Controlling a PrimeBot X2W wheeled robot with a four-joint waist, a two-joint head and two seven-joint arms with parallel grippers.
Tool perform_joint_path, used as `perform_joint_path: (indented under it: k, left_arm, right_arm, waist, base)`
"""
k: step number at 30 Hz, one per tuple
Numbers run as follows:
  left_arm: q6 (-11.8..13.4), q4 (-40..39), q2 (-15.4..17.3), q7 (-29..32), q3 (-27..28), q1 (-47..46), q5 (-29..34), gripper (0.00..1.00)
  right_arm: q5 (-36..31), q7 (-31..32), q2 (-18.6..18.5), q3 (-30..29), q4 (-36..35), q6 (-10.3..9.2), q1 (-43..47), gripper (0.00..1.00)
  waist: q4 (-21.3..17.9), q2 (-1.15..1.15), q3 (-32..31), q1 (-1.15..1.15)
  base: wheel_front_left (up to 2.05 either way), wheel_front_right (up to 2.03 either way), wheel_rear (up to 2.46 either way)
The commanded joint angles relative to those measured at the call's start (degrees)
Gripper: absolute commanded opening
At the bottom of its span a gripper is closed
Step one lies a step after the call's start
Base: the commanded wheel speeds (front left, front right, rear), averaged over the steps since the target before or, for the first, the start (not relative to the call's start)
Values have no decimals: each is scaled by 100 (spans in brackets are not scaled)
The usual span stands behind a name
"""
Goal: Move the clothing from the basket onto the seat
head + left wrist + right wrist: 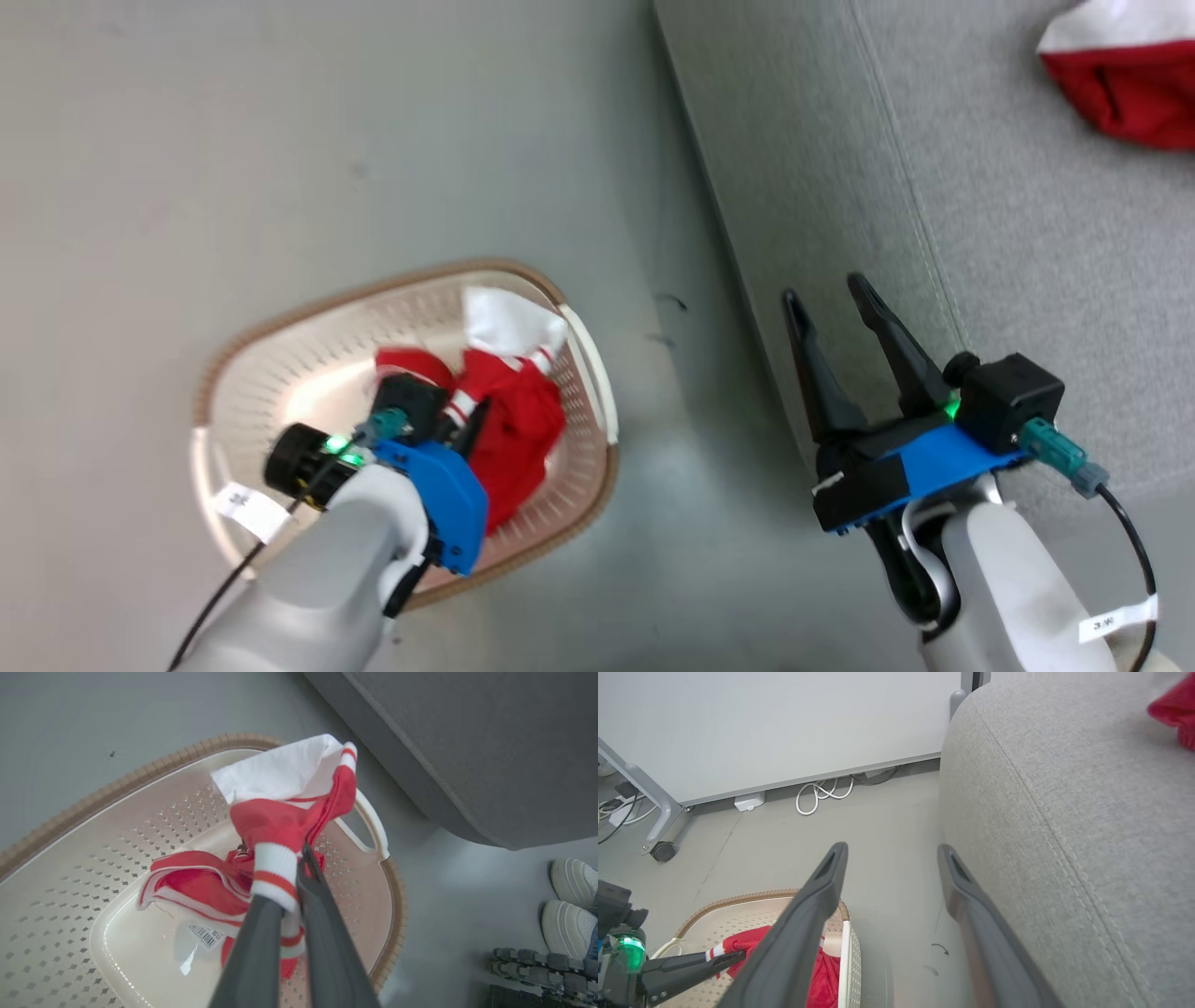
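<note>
The left gripper (pixel 294 872) is inside the basket (pixel 140 772), its jaws closed on the striped cuff of a red-and-white garment (pixel 280 821). The cloth is bunched between the fingers and trails onto the basket floor. To the basket's right, the right gripper (pixel 824 291) hovers with jaws wide open and empty, beside the seat (pixel 980 233). A second garment (pixel 1130 84) lies on the seat, well apart from the basket.

Pale grey forearms (pixel 308 579), blue wrist brackets (pixel 943 462), long dark jaws, black cables (pixel 1141 543), white tags (pixel 250 509), green lights (pixel 952 408).
</note>
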Motion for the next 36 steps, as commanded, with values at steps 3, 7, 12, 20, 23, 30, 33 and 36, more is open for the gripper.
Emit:
perform_joint_path:
  k: [3,7,12,20,23,30,33,36]
  left_arm:
    - [-6,-152,-109,-160,-131,110,-76,0]
    - [-6,-359,-172,-277,-259,183,-112,0]
    - [-6,-655,-183,-339,-302,205,-56,0]
    - [-6,-1182,-163,-340,35,170,206,0]
    - [-6,-1279,-211,-342,115,89,217,0]
    - [-4,-1265,-375,5,181,-324,38,0]
    - [32,-1316,-446,219,216,-551,-19,0]
    - [59,-1371,-500,363,249,-766,-53,0]
  right_arm:
    - [-150,159,-10,-164,7,3,267,100]
    - [-262,346,-11,-287,-62,3,523,100]
    - [-321,524,-10,-411,-196,3,810,100]
    - [-346,799,-10,-506,-366,3,1251,100]
    - [-340,888,-10,-521,-428,3,1382,100]
    - [-327,1052,-9,-501,-565,3,1570,100]
    - [-328,1097,-10,-504,-614,3,1621,100]
    - [-319,1141,-9,-482,-642,3,1676,100]
  waist:
    - [564,0,-886,1]
    - [774,0,-1397,1]
    - [1020,0,-1937,1]
    - [1354,0,-2590,1]
    - [1433,0,-2762,1]
    - [1537,0,-3041,1]
    - [1567,0,-3110,1]
    - [1585,0,-3183,1]
  base:
    - [0,0,0]
    - [0,0,0]
    - [0,0,0]
    - [0,0,0]
    - [0,0,0]
    - [0,0,0]
    - [0,0,0]
    - [0,0,0]
